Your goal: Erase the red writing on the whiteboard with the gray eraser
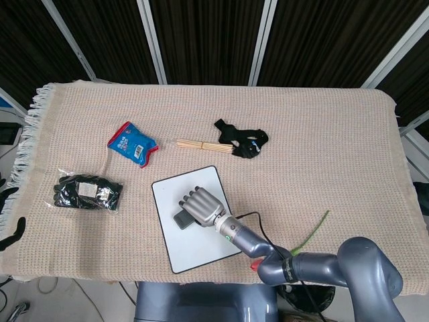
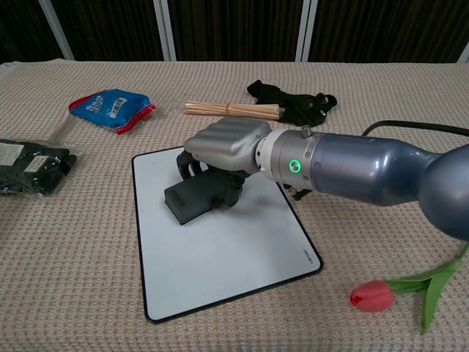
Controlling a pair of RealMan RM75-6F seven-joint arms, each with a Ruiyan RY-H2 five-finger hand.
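The white whiteboard [image 1: 196,247] [image 2: 220,257] lies near the front edge of the beige cloth. My right hand [image 1: 201,204] [image 2: 223,147] grips the gray eraser [image 1: 181,218] [image 2: 185,205] from above and presses it flat on the board's upper left part. No red writing shows on the bare board surface in either view; what lies under the eraser and hand is hidden. My left hand appears at the left edge of the head view.
A blue snack packet [image 1: 132,143] [image 2: 111,106], a bundle of wooden sticks [image 1: 201,145] [image 2: 231,109] and a black strap [image 1: 242,139] [image 2: 293,103] lie behind the board. A black packet [image 1: 87,192] sits left. A red tulip [image 2: 374,295] lies front right.
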